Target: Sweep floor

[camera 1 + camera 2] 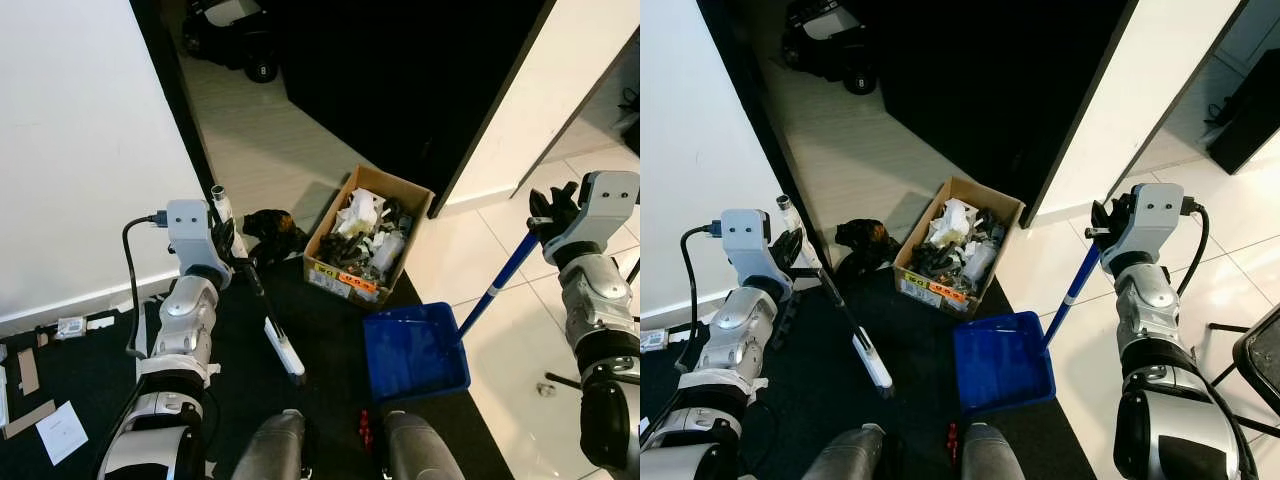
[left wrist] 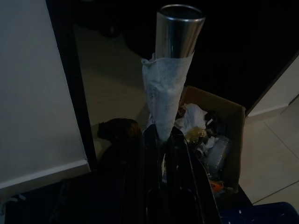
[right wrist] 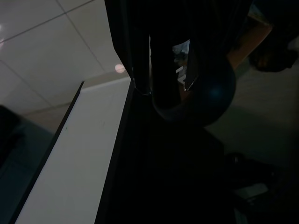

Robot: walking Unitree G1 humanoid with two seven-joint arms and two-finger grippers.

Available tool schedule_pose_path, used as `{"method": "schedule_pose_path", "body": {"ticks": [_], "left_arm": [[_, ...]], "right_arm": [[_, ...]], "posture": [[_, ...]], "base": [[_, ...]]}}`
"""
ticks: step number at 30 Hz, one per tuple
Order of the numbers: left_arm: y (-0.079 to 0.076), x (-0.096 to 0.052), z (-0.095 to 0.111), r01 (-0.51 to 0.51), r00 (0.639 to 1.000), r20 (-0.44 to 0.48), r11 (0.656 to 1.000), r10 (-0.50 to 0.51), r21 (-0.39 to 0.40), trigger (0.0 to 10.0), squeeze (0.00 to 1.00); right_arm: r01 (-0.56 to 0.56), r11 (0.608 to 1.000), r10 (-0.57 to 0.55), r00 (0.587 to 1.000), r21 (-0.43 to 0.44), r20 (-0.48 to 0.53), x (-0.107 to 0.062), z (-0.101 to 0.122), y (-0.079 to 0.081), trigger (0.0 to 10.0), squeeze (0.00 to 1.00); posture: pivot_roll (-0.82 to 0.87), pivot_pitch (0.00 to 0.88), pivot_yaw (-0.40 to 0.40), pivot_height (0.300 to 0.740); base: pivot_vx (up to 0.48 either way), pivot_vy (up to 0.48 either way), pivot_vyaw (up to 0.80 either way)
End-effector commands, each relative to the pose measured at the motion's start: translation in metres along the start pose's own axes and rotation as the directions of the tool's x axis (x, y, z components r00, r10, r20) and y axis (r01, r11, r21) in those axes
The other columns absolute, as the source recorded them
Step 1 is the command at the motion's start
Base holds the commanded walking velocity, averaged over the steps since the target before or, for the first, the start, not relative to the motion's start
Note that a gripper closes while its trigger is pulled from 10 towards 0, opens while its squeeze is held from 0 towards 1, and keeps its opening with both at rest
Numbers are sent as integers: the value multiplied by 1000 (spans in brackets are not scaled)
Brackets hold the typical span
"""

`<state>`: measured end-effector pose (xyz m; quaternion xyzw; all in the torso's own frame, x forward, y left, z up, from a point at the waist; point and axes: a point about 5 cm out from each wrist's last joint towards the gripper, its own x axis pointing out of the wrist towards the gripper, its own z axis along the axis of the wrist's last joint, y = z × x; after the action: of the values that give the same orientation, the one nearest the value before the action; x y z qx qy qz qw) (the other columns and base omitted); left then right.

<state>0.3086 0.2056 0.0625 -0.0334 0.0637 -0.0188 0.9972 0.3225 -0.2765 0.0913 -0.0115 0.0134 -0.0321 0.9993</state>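
- The left gripper point(image 1: 232, 243) is clamped on the upper part of a broom point(image 1: 262, 300), whose dark shaft slants down across the black mat point(image 1: 330, 320) to a white head near the robot's knees.
- In the left wrist view the jaws close around a paper-wrapped stretch of the shaft, with the bare metal tip point(image 2: 180, 29) rising above them; the fingers point(image 2: 154, 177) are lost in shadow lower down.
- The right gripper point(image 1: 1108, 228) holds the top of the blue handle point(image 1: 1072, 290) of a blue dustpan point(image 1: 1002, 362), which sits on the mat's edge by the pale tiled floor point(image 1: 500, 340).
- The right wrist view is very dark: two black fingers point(image 3: 135, 46) stand on either side of a rounded dark-blue knob point(image 3: 210, 93), and how tightly they press on it cannot be made out.
- A cardboard box point(image 1: 370, 240) full of crumpled rubbish stands on the floor just behind the dustpan, its contents too jumbled to name.
- A dark lump point(image 1: 268, 228) lies just beside the box's left side, on the floor in the doorway; what it is cannot be told.
- Scraps of paper and card point(image 1: 55, 425) lie on the mat at the lower left, partly cut off by the frame.
- A wheeled object point(image 1: 235, 35) in the dark doorway at the top is mostly cut off.
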Motion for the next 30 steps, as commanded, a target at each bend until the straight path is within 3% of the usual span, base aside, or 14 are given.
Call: {"method": "schedule_pose_path", "body": {"ticks": [1,8,13,17,30], "left_arm": [[-9,-1,-5,31,999,-22,999,-31,-20,10000,0],[-11,-2,-7,25,999,-31,1000,-26,-6,10000,0],[-14,-1,-7,31,999,-31,999,-31,15,10000,0],[-15,-2,-6,24,1000,-10,999,-24,-26,10000,0],[-9,-6,-8,17,1000,-24,1000,-17,0,10000,0]], "right_arm": [[6,1000,-6,1000,3,-6,-3,-4,1,10000,0],[22,1000,-22,1000,14,-19,-10,-13,-1,10000,0],[25,1000,-25,1000,12,-19,-11,-12,-3,10000,0],[27,1000,-27,1000,6,-13,-10,-10,-4,10000,0],[18,1000,-18,1000,3,-4,-9,-8,-2,10000,0]], "posture": [[-49,28,-60,740],[-50,35,-46,740],[-54,37,-46,740],[-55,38,-48,740],[-43,42,-45,740]], "base": [[0,0,0],[0,-76,0],[0,-480,0],[0,-407,0],[0,0,0]]}}
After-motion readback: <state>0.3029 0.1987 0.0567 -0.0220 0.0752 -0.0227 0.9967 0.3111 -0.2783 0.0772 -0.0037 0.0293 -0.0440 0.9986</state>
